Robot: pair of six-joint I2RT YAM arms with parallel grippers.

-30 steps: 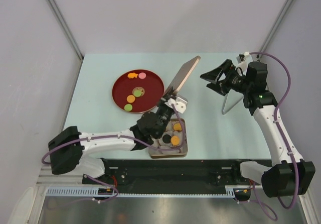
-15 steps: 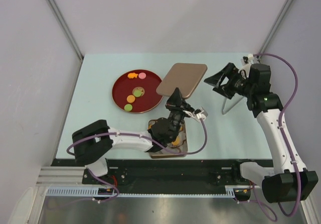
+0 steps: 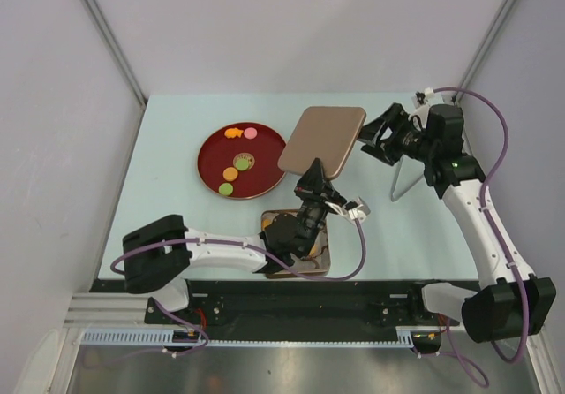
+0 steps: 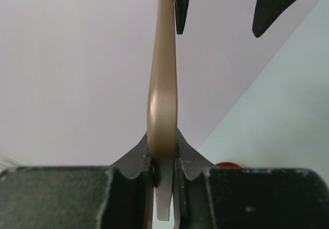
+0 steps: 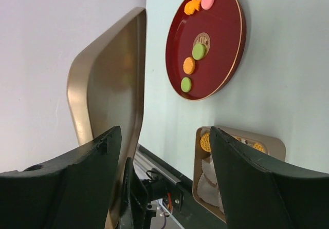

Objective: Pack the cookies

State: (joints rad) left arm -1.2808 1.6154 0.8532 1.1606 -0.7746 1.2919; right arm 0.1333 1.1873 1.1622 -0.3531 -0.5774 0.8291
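Observation:
Several cookies (image 3: 230,174) lie on a red plate (image 3: 212,147): orange, green and pink discs, seen too in the right wrist view as cookies (image 5: 189,65) on the plate (image 5: 231,44). My left gripper (image 3: 311,182) (image 4: 163,147) is shut on the lower edge of a gold lid (image 3: 322,140) (image 4: 162,95), holding it tilted above the table. The box (image 5: 275,147) holds orange cookies (image 5: 205,141) and white paper cups. My right gripper (image 3: 366,140) (image 5: 164,183) is open beside the lid's (image 5: 105,95) right edge, holding nothing.
A thin wire stand (image 3: 402,182) rests on the pale table (image 3: 177,120) below my right gripper. My left arm (image 3: 221,246) lies along the near edge and covers most of the box. Grey walls close the table in on three sides.
My left gripper has turned the lid from edge-on to broad face up. My right gripper has narrowed slightly.

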